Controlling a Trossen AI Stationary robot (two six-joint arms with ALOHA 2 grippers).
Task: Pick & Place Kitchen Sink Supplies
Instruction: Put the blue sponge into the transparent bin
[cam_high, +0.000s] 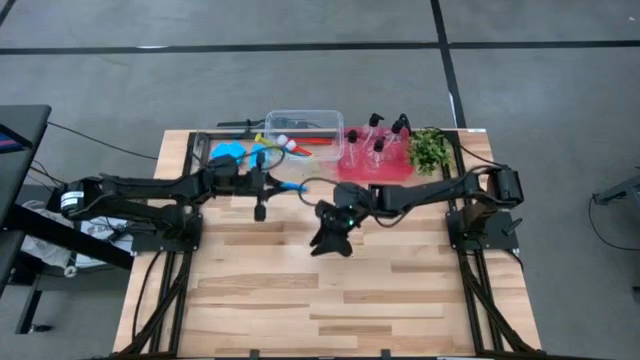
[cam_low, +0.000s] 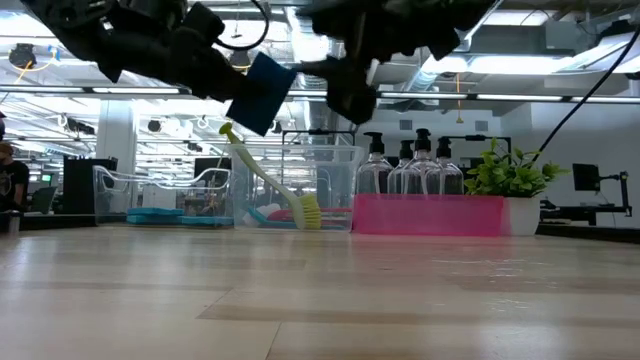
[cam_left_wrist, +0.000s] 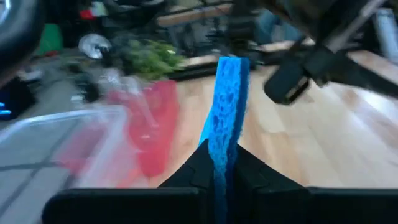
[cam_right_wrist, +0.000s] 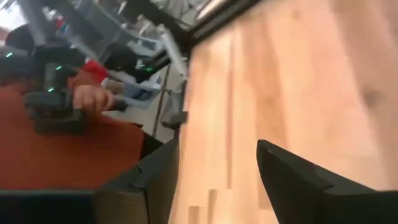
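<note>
My left gripper (cam_high: 283, 186) is shut on a bright blue sponge (cam_low: 262, 93), held in the air above the table's middle, nearer the far edge. My right gripper (cam_high: 332, 240) hovers open over bare wood just to its right, holding nothing (cam_right_wrist: 217, 177). Two more blue sponges (cam_high: 232, 153) lie by the far edge, left of the clear tub (cam_high: 300, 125). A yellow-green brush (cam_low: 265, 180) leans against the tub, bristle head down. A red-handled brush (cam_high: 315, 142) lies in the tub. Clear pump bottles (cam_low: 420, 168) stand upright in the red tray (cam_low: 430, 215). My left gripper pinches the blue sponge between its two fingers (cam_left_wrist: 202, 155), across its thin side near one end (cam_left_wrist: 219, 143). The fingers come about level from the table's left. The sponge stands on edge beyond the fingertips, tilted and lifted clear of the table (cam_low: 262, 93).
A small leafy plant (cam_high: 430, 150) stands right of the red tray at the far edge. The near half of the wooden table (cam_high: 340, 300) is bare planks. A person's hand on a controller (cam_right_wrist: 93, 99) shows beyond the table in the right wrist view.
</note>
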